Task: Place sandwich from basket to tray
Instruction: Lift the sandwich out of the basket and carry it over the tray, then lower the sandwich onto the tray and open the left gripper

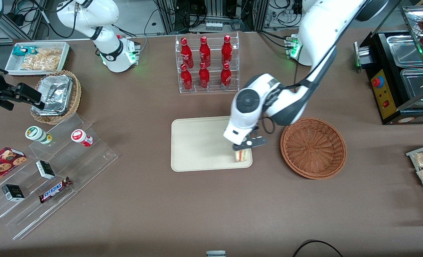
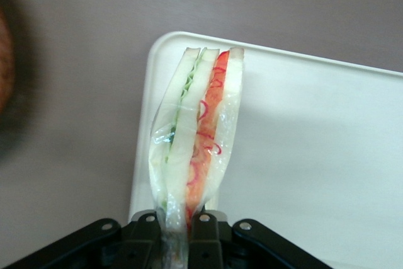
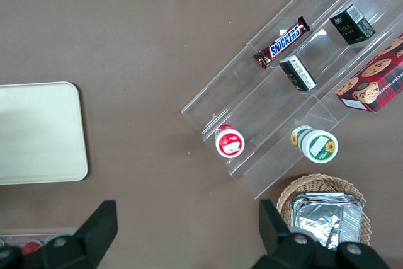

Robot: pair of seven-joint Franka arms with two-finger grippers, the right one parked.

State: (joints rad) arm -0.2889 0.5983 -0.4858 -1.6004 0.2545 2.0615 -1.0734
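Brown cloth covers the big table (image 1: 211,214), and lots of snacks sit around its edges. Near the middle lies the cream tray (image 1: 197,142). Just beside it, toward the working arm's end of the table, sits the round reddish-brown basket (image 1: 313,148). Nothing can be seen inside the basket.

The gripper (image 1: 246,145) is still well above the tray, at the corner that is nearer the front camera and closest to the basket. It is closed tight on the sandwich (image 1: 242,155). In the wrist view the two black fingers (image 2: 146,234) pinch one end of the sandwich (image 2: 196,133), which is wrapped in clear film. The sandwich hangs straight out from the gripper (image 2: 173,234), so its long side points down toward the tray (image 2: 315,155). Its red and green layers run along that same line.

The sandwich is over the tray's corner, very close to the rim. I cannot tell if its low end already touches the tray.

I think the carrying part is almost done and the letting go is still to come. What matters most is that the sandwich is held with its thin end down, right by the edge. If the gripper lets go here, the sandwich may tip over, and it could fall toward the rim. Moving a little more toward the tray's middle would be safer.
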